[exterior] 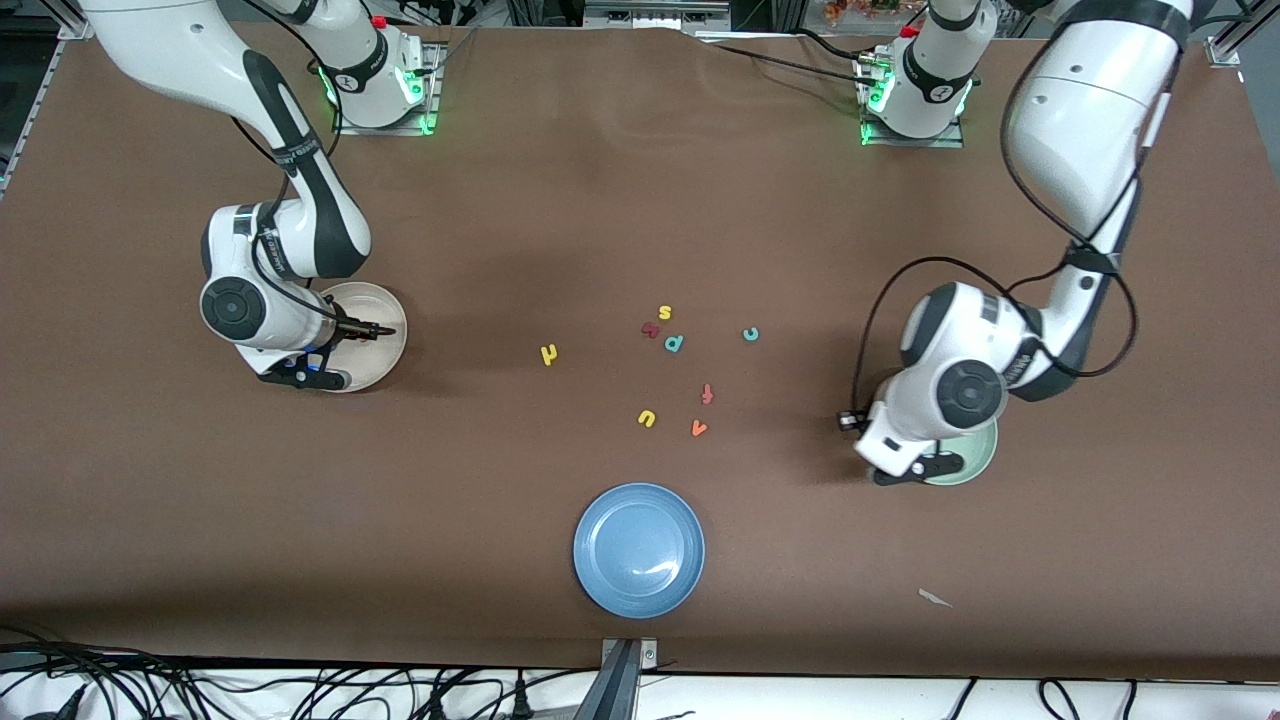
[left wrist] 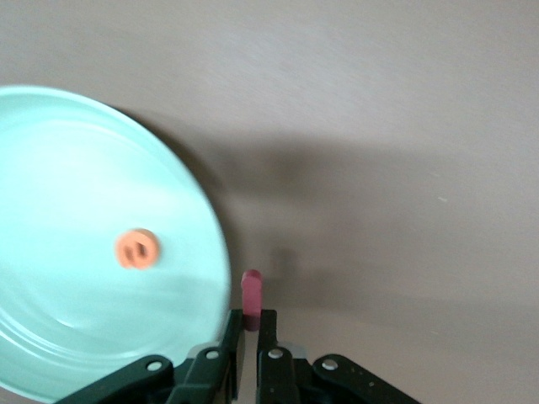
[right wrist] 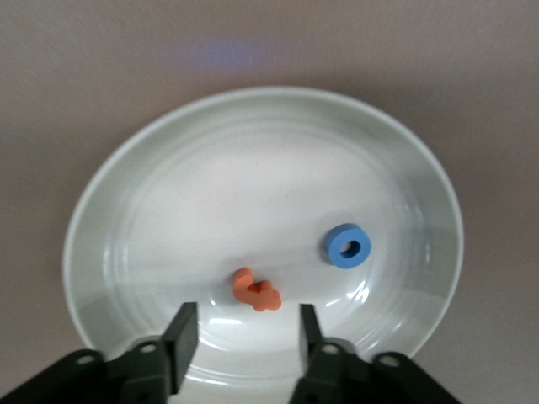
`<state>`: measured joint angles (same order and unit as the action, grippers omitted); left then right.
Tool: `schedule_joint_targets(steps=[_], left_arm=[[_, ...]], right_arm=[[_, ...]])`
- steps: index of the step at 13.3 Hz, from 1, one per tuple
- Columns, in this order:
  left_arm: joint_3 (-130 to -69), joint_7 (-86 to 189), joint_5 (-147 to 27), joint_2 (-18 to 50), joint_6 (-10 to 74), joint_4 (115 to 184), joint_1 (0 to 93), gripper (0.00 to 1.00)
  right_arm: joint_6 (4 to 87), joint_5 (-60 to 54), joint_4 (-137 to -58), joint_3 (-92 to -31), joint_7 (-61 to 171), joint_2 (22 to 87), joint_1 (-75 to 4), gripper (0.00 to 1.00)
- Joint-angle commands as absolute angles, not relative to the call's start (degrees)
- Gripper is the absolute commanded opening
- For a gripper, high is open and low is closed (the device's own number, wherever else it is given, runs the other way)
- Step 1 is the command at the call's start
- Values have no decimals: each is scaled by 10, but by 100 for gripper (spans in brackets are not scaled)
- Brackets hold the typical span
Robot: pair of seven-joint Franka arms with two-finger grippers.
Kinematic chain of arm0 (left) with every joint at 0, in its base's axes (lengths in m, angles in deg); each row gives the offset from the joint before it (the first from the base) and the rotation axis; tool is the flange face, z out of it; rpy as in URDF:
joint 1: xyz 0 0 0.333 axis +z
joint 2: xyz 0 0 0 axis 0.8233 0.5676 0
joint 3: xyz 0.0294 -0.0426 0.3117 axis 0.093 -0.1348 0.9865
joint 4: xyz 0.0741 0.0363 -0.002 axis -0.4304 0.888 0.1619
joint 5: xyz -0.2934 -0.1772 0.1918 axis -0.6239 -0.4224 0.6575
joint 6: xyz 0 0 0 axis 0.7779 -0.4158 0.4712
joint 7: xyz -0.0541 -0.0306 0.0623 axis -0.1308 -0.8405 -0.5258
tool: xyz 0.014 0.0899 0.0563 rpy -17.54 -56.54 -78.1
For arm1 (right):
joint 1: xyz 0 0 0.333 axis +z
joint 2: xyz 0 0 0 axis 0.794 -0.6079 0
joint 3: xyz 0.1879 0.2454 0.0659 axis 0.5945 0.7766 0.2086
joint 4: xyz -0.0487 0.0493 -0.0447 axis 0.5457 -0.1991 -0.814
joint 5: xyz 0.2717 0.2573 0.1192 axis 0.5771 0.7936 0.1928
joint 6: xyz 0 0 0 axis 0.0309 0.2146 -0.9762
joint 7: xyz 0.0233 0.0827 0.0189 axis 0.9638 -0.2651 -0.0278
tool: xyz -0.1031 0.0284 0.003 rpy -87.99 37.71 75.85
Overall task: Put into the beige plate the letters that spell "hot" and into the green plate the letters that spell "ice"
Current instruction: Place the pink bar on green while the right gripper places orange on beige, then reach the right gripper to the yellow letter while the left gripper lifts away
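Meanwhile the left pincer (left wrist: 250, 324) clamps the red i (left wrist: 251, 291) beside the green plate (left wrist: 50, 370), while the right pincer (right wrist: 242, 330) stands apart over the beige plate (right wrist: 109, 252).

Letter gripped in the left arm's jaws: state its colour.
Dark red i, shown best in the left wrist view, beside the green plate.

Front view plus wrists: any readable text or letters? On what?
"s": yellow s, table.
"h": yellow h, table.
"u": yellow u, table.
"p": teal p, table.
"c": teal c, table.
"f": red-orange f, table.
"v": orange v, table.
"o": blue o, beige plate.
"t": orange t, beige plate.
"e": orange e, green plate.
"i": dark red i, left gripper.
Right arm lettering: unreadable.
Dark red piece beside yellow s: unclear.
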<state>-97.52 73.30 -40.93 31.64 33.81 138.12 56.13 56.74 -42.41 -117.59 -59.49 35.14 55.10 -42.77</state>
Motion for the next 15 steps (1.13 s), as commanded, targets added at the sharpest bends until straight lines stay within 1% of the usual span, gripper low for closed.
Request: schedule_joint_targets(steps=[1, 4, 8, 11, 13, 15], left_arm=[[-976, 662, -391, 314, 330, 1382, 594, 0], [-971, 636, -371, 316, 332, 1382, 611, 0], [-972, 641, -372, 313, 325, 1384, 614, 0], [-973, 635, -371, 312, 292, 1392, 621, 0], [-973, 635, -371, 313, 291, 1416, 620, 0], [-973, 634, -371, 312, 283, 1423, 624, 3]], right_arm=[[552, -416, -1177, -589, 350, 594, -425, 97], [546, -416, -1151, -529, 341, 605, -425, 99], [551, -419, -1099, -469, 342, 576, -411, 99], [557, -422, -1073, -467, 343, 542, -377, 99], [594, -425, -1070, -467, 346, 515, -366, 99], [628, -425, -1069, -467, 342, 496, -350, 99]])
